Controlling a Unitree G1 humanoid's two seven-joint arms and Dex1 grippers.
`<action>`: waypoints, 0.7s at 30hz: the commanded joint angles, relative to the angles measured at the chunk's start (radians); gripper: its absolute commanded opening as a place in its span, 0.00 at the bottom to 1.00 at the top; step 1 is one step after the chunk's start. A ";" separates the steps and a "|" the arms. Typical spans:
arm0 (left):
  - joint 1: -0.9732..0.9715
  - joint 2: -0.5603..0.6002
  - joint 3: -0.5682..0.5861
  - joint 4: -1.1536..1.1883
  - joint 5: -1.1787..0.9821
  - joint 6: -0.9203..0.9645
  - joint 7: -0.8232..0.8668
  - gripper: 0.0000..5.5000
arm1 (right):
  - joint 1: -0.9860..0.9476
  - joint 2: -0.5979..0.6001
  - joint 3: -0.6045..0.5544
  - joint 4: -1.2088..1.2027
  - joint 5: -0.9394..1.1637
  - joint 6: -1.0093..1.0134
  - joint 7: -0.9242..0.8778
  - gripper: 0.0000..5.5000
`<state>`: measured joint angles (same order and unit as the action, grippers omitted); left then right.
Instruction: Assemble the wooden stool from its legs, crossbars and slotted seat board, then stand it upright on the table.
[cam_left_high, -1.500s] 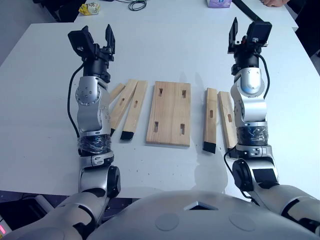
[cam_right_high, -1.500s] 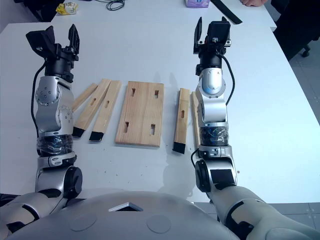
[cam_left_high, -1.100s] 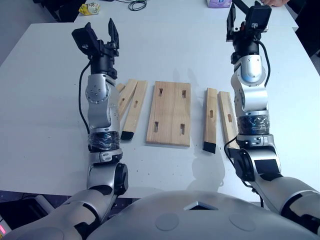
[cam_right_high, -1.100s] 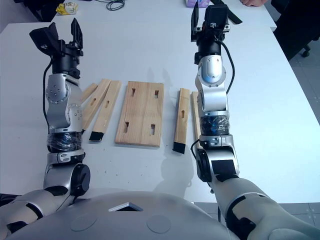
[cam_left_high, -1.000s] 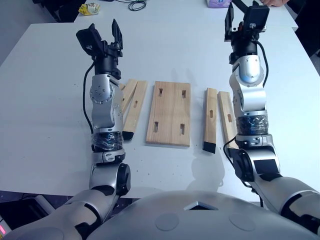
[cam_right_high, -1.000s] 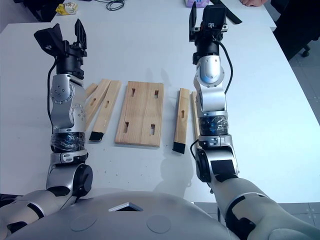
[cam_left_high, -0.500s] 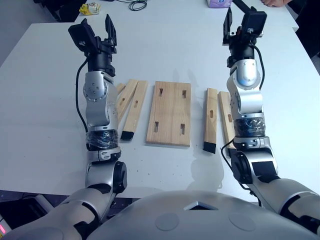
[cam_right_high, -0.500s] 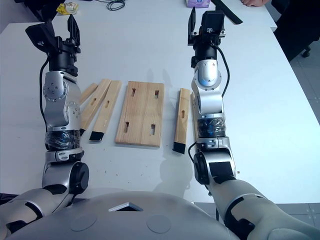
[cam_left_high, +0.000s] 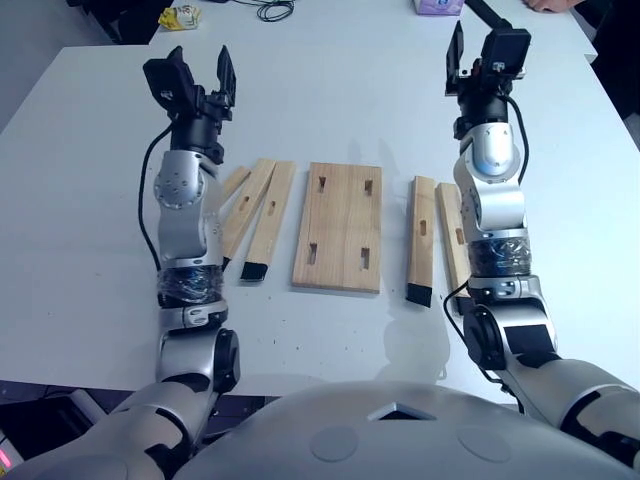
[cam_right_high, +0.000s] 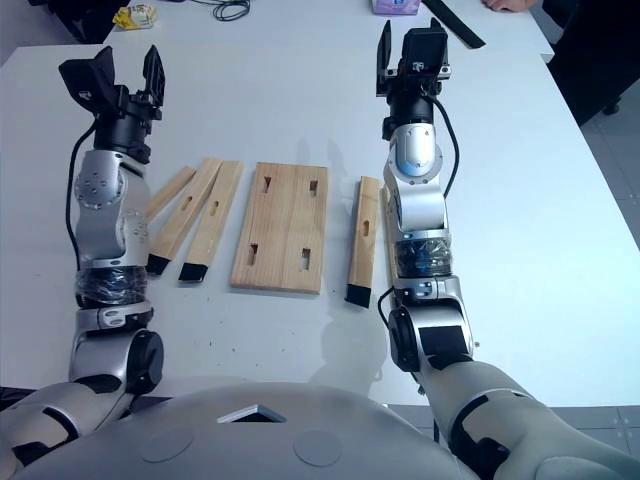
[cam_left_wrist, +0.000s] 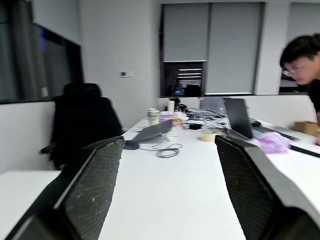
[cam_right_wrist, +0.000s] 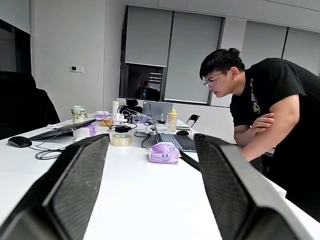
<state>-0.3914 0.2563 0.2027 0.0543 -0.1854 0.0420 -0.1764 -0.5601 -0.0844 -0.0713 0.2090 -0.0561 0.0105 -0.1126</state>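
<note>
Surface: white table, seat board lying flat.
Room: laptop, cables beyond.
Tools: left gripper, right gripper spread, empty.

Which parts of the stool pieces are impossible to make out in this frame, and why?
- Outermost pale wooden slotted leg on the robot's right: in the eye views the right forearm covers its near end and outer edge; any black tip there is hidden.
- Short pale wooden bar at far left: the left forearm hides its near end; full length unclear.
- Slotted wooden seat board: underside lies face down, unseen.
</note>
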 joint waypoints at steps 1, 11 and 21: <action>0.049 0.142 0.052 0.013 -0.062 0.066 -0.153 0.61 | 0.032 -0.009 -0.011 -0.025 0.002 0.013 0.001 0.56; 0.058 0.393 0.009 0.382 -0.043 0.029 -0.530 0.61 | 0.046 -0.010 -0.027 -0.038 0.000 0.012 -0.020 0.56; 0.069 0.421 -0.038 0.609 -0.002 -0.064 -0.683 0.61 | 0.045 -0.022 -0.025 -0.049 0.003 0.020 -0.012 0.56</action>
<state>-0.3224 0.6614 0.1764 0.6469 -0.1949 -0.0111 -0.8300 -0.5159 -0.0998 -0.0871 0.1740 -0.0555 0.0154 -0.1284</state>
